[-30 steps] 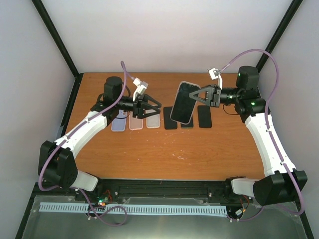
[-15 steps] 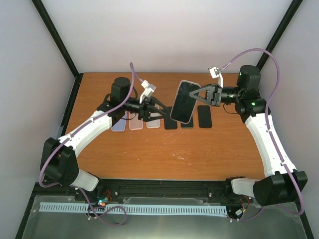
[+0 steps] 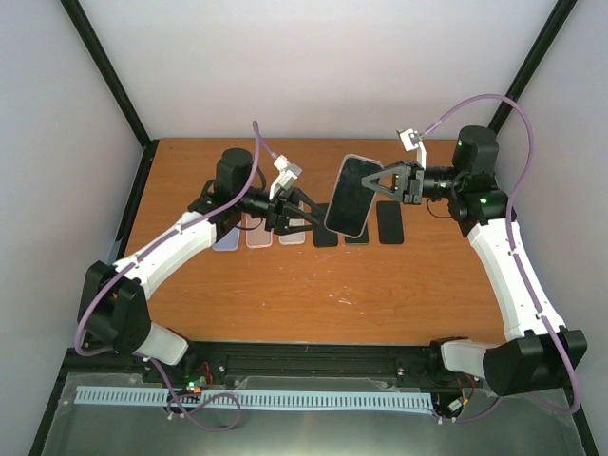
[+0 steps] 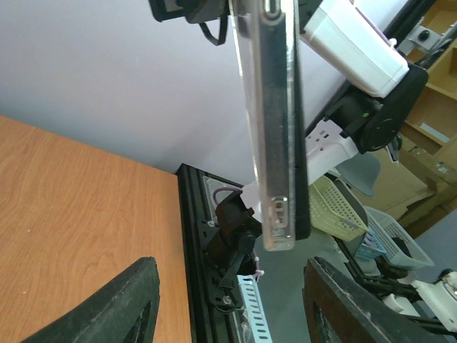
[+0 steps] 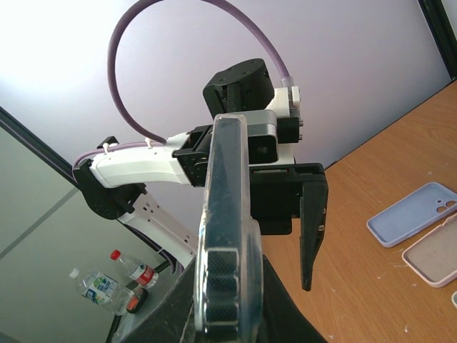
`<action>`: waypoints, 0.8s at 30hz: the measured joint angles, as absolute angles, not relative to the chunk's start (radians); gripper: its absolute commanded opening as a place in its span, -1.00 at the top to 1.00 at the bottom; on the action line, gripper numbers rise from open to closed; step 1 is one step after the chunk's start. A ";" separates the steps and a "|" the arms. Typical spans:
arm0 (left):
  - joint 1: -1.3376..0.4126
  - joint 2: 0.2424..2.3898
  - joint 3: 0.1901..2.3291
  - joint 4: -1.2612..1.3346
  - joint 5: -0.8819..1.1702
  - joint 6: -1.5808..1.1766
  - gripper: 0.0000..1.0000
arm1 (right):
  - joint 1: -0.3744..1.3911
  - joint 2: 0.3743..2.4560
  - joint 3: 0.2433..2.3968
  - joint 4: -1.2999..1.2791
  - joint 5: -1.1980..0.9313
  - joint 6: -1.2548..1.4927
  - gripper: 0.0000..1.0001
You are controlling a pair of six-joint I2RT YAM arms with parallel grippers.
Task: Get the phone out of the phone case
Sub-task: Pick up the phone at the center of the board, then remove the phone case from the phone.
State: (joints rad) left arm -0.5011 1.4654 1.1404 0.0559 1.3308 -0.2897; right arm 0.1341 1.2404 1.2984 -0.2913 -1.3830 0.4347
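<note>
Above table (image 3: 285,285), right hand (image 3: 375,185) gripping phone (image 3: 350,195) in phone case (image 4: 260,143), left hand (image 3: 316,211) spread beside it

The left gripper (image 3: 309,216), spread wide, has room either side of the raised phone (image 3: 351,195) — the right gripper (image 3: 378,183) blocks its other end. Beneath, a row of cases (image 3: 261,234) crowds the far half of the table (image 3: 332,304); the near half is bare wood
</note>
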 measured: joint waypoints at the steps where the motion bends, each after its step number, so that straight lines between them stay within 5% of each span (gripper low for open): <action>1: -0.503 1.465 1.140 0.059 1.338 -0.291 -0.13 | 0.134 1.240 1.296 -0.291 -1.383 0.435 0.94; 24: -0.520 1.502 1.156 0.097 1.347 -0.325 -0.14 | 0.142 1.240 1.293 -0.293 -1.389 0.432 0.94</action>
State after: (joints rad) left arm -0.5201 1.5017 1.1564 0.0971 1.3468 -0.3248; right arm 0.1425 1.2404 1.2926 -0.2928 -1.3891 0.4324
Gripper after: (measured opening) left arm 0.539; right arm 0.123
